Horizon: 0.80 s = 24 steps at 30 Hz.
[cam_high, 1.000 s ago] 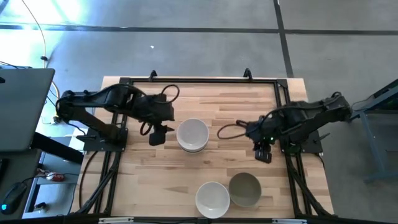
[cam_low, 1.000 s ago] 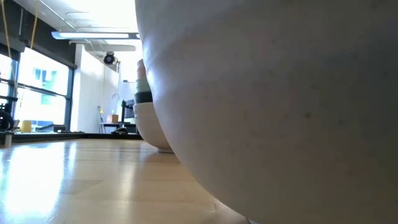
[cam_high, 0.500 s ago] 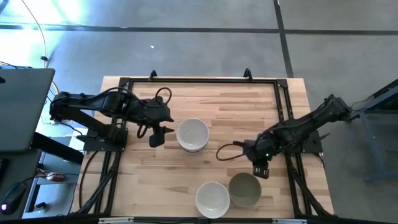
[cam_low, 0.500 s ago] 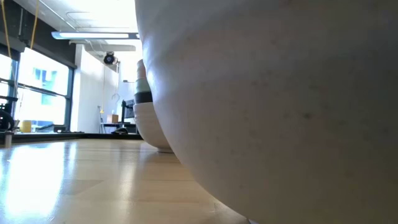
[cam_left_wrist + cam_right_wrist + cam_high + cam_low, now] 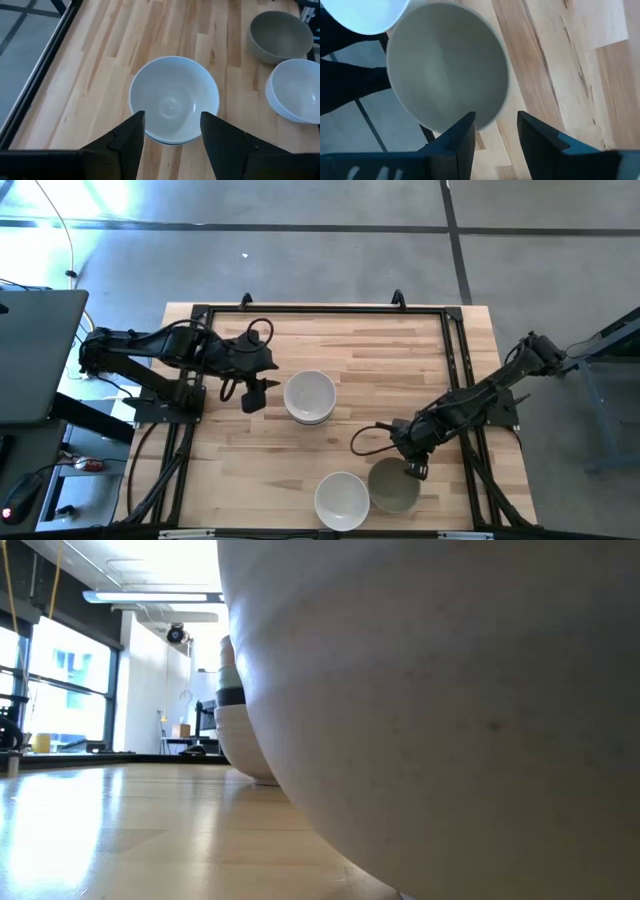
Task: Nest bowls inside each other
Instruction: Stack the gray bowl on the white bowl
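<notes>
A stack of bowls [image 5: 309, 397] with a white one on top stands mid-table. In the left wrist view a black rim [image 5: 161, 142] shows under the white top bowl [image 5: 174, 100]. A single white bowl [image 5: 342, 500] and the olive-grey bowl [image 5: 392, 486] sit side by side at the near edge. My left gripper [image 5: 254, 396] waits open just left of the stack [image 5: 172, 134]. My right gripper [image 5: 412, 468] is open over the olive-grey bowl [image 5: 445, 75]. The single white bowl [image 5: 430, 710] fills the low view, and the stack [image 5: 236, 730] shows behind it. My right gripper [image 5: 495, 132] comes down from above at the olive-grey bowl's far-right rim [image 5: 495, 112], with one finger [image 5: 462, 137] over the inside and the other [image 5: 537, 137] outside. Whether either finger touches the rim, I cannot tell. The bowl rests on the table.
A black frame [image 5: 452, 350] borders the wooden table along its far, left and right sides. Bare wood lies between the stack and the two near bowls. A laptop [image 5: 35, 355] sits off the table's left side.
My right gripper has moved toward the table's near edge and down, from the right side of the table to the olive-grey bowl's rim, its arm stretching out. The bowls have not moved.
</notes>
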Each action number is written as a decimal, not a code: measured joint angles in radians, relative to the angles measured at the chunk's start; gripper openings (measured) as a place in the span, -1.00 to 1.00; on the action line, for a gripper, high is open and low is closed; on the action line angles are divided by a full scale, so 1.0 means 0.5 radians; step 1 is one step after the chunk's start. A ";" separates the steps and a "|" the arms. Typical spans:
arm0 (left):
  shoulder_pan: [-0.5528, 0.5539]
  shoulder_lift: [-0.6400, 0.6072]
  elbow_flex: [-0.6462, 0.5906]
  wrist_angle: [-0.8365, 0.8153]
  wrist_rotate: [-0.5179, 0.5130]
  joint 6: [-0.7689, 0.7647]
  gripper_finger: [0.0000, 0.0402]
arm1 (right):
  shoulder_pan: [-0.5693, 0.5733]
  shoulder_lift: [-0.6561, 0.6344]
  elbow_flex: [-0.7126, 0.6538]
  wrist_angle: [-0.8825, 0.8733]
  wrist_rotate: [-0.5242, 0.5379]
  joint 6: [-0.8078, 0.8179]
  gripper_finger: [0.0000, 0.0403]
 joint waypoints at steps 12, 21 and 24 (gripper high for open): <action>0.001 0.002 0.000 -0.001 -0.015 0.002 -0.09 | 0.007 0.006 -0.269 0.371 -0.002 0.140 -0.32; 0.001 0.002 0.000 -0.003 -0.015 0.002 -0.09 | 0.007 0.007 -0.458 0.632 0.002 0.211 -0.32; 0.001 0.002 0.000 -0.003 -0.015 0.002 -0.09 | 0.007 0.007 -0.474 0.654 0.034 0.211 -0.32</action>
